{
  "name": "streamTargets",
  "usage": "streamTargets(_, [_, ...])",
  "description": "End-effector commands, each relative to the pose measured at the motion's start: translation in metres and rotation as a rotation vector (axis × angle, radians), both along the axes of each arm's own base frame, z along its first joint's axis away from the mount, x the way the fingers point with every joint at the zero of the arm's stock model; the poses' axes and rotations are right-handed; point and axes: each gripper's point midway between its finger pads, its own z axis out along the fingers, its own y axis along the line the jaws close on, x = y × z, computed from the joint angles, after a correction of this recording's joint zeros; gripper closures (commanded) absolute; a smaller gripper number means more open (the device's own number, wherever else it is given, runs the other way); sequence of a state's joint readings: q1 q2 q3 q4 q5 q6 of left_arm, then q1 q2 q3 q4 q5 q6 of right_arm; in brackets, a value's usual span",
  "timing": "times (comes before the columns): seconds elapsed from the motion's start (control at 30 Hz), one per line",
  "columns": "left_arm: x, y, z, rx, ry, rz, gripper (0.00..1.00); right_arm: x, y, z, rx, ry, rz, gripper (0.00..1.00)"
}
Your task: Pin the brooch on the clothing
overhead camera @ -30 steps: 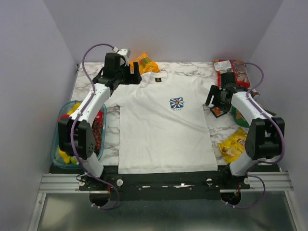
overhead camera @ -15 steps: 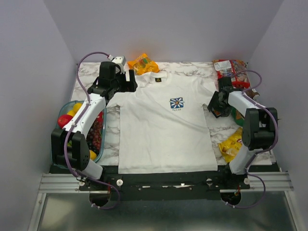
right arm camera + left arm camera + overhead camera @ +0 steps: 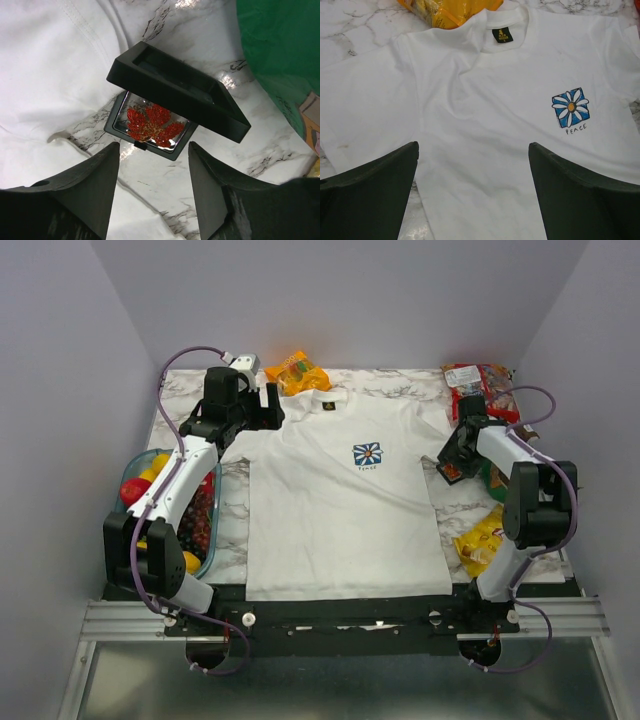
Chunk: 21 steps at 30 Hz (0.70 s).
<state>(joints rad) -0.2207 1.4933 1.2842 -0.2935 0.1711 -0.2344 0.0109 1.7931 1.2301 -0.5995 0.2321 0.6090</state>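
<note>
This is a robot test booth in a lab, not a home. Plain pale walls [image 3: 350, 300] close in three sides of a marble-patterned worktop [image 3: 232, 520]. The left arm [image 3: 180, 475] and right arm [image 3: 520, 465], trailing purple cables, are bolted to a metal rail [image 3: 120, 620] at its near edge. An odd mix lies out: a T-shirt [image 3: 340, 520] spread flat, an orange snack bag [image 3: 298, 371], a tub of bright fruit [image 3: 128, 472].

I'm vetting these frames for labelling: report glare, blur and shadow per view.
Top external: even, soft light; the small black box is too tiny to show contents. Left wrist: white short-sleeved T-shirt sharp, print text legible; left gripper's dark fingers blurred. Right wrist: red leaf-shaped brooch sharp, glare on the box base; green object blurred.
</note>
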Motion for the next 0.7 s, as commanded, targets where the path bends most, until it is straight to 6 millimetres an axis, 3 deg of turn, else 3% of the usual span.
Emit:
streamTargets(0.0, [-0.002, -0.001, 0.02, -0.028, -0.049, -0.003, 0.01, 0.011, -0.006, -0.001, -0.011, -0.019, -0.058, 0.37])
streamTargets(0.67, [-0.003, -0.005, 0.019, -0.05, -0.04, -0.015, 0.01, 0.012, -0.011, -0.028, -0.029, 0.026, -0.125, 0.4])
